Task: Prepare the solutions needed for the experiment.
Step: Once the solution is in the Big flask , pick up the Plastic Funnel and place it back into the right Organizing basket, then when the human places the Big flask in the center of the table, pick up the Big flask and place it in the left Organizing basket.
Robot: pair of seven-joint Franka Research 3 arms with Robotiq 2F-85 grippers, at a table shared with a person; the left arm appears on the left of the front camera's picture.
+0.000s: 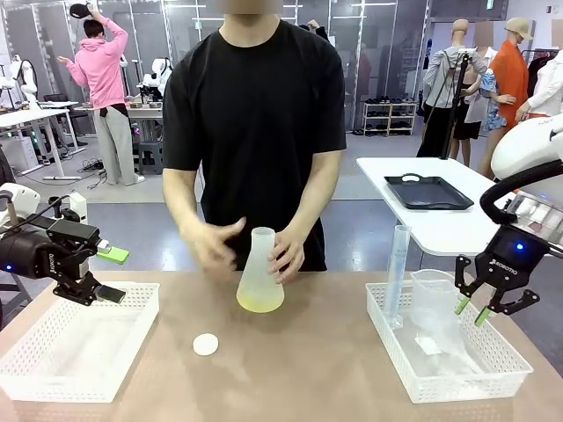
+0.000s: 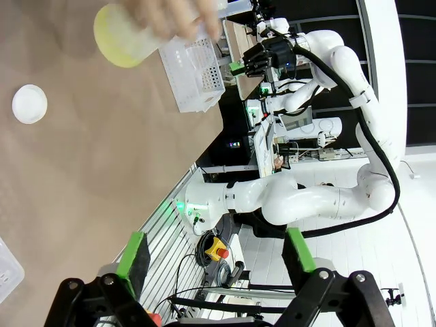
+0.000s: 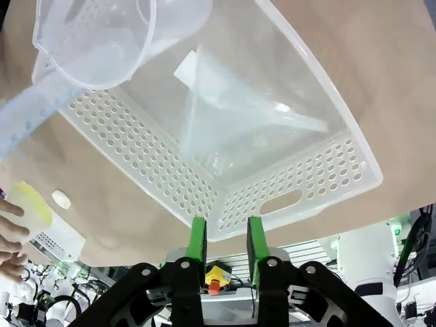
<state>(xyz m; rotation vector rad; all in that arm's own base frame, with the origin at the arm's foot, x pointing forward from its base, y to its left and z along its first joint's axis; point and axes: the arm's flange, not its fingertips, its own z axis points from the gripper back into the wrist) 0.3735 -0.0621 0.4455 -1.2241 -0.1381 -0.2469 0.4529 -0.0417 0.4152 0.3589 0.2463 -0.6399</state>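
Perforated basket; frosted, perhaps plastic, conical flask

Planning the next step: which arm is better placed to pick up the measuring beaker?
Right. The right tool hangs at the right basket holding the measuring beaker; the left tool is at the left basket, across the table.

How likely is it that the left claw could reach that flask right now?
Probably not yet. The left claw hangs open over the white basket's corner with bare table ahead, but a person's hand holds the conical flask, crowding its sides.
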